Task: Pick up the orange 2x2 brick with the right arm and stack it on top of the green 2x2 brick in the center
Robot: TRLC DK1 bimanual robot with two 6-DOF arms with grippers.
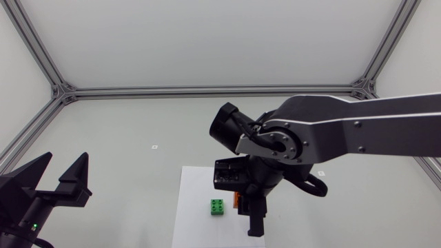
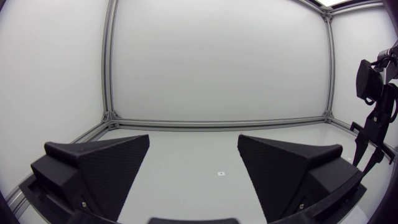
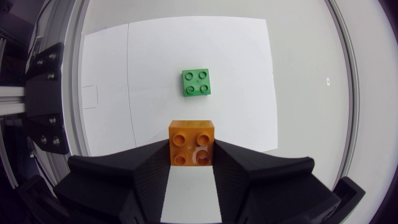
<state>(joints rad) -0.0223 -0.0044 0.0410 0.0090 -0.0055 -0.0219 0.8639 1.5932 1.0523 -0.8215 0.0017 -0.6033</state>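
Orange plastic 2x2 brick [image 3: 192,143] sits between the two black wedge fingers of the right gripper [image 3: 191,160], and they press on both its sides. Green plastic 2x2 brick [image 3: 198,83] lies on the white paper sheet [image 3: 242,68], ahead of this gripper and apart from the orange one. Left gripper [image 2: 194,158] stands wide open and holds nothing.

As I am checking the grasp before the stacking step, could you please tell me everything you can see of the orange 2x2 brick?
The orange 2x2 brick is a square block of glossy-looking plastic with four round studs facing up. It sits level between the fingers of the right tool, which touch two opposite sides. It is over the white sheet, lifted clear of it. The green 2x2 brick lies ahead, apart from it.
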